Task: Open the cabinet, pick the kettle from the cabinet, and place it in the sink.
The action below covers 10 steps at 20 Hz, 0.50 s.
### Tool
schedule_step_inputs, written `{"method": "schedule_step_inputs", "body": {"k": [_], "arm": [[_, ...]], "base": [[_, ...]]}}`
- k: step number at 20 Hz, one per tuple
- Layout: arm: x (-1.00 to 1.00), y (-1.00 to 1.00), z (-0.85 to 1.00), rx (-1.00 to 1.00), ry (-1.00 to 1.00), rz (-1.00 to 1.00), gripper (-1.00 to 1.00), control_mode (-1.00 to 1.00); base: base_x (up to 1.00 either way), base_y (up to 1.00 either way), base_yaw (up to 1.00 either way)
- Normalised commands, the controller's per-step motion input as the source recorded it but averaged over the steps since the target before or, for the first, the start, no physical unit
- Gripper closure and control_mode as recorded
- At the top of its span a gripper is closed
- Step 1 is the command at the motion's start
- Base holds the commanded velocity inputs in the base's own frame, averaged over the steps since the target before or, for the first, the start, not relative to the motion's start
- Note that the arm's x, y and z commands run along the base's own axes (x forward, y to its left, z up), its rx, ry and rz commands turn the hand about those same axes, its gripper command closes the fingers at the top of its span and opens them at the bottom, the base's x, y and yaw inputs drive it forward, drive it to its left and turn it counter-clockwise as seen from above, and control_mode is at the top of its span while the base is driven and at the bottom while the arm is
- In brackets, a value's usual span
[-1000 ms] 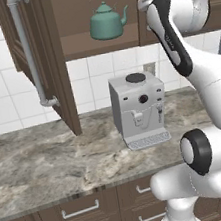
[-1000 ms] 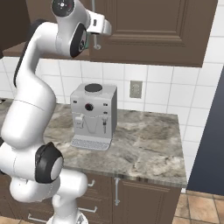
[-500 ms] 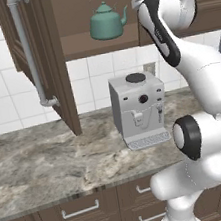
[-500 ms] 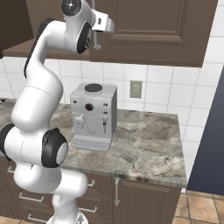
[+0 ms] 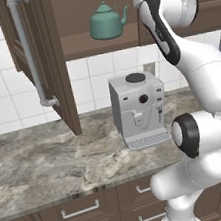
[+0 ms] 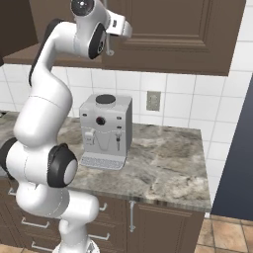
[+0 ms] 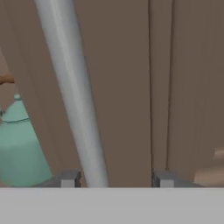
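Observation:
The cabinet's left door (image 5: 41,57) stands swung open, and the teal kettle (image 5: 106,23) sits upright on the shelf inside. In the hand view the kettle (image 7: 17,148) shows at the left edge. My gripper (image 7: 114,179) is up at the closed right door (image 6: 173,29). Its two fingertips (image 7: 68,178) straddle that door's silver bar handle (image 7: 74,96), which runs nearer the left tip. The jaws stand apart with gaps visible beside the bar. From the right base view the gripper (image 6: 109,40) sits at the door's lower left corner. The sink is out of view.
A grey coffee machine (image 5: 138,110) stands on the marbled counter (image 5: 50,162) right under the cabinet, beside my arm. The open door's long handle (image 5: 27,50) juts out over the counter's left. Brown drawers (image 5: 80,211) run below. A wall outlet (image 6: 152,101) sits behind the machine.
The arm has straightened up and brought the hand closer onto the right door's handle. The kettle and the open left door have not moved.

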Motion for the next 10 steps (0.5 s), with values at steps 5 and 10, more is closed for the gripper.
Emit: {"method": "schedule_step_inputs", "body": {"k": [5, 10], "arm": [[-0.02, -0.20, -0.10, 0.00, 0.00, 0.00, 1.00, -1.00], [-0.01, -0.04, -0.08, 0.00, 0.00, 0.00, 1.00, -1.00]], "base": [[0.00, 0.00, 0.00], [0.00, 0.00, 0.00]]}}
